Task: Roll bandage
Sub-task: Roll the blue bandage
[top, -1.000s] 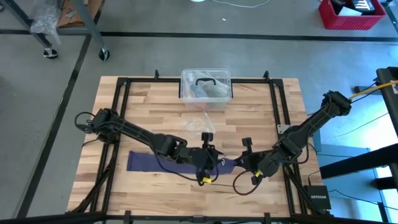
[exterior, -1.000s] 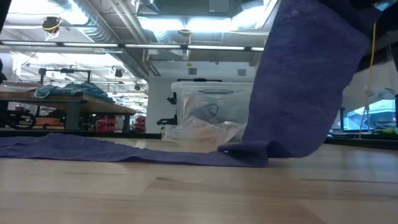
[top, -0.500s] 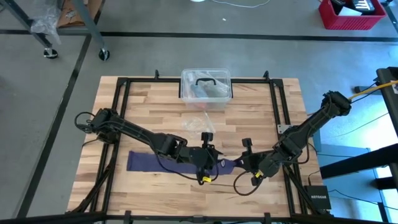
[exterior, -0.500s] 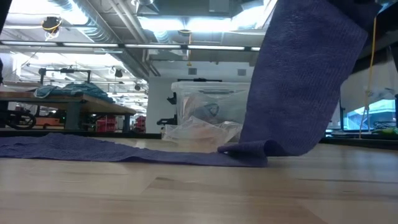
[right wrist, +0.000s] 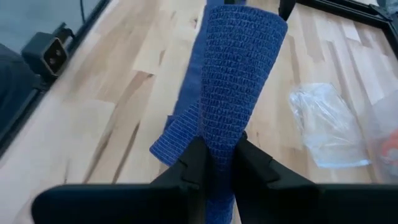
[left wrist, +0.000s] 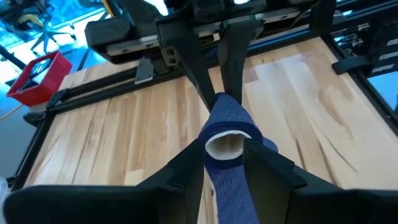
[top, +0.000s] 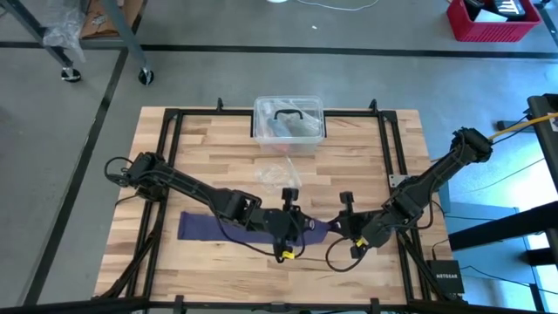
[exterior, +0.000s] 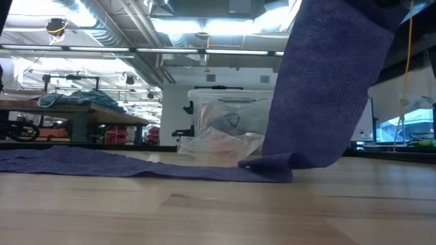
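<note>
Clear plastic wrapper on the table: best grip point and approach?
Take the clear plastic wrapper at a raised crinkle on its upper side, from straight above. It lies low and crumpled on the table, apart from the clear box, so a side approach would probably just push it.

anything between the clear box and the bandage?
Yes: a crinkled plastic wrapper lies between the box and the bandage, clearest in the high view.
</note>
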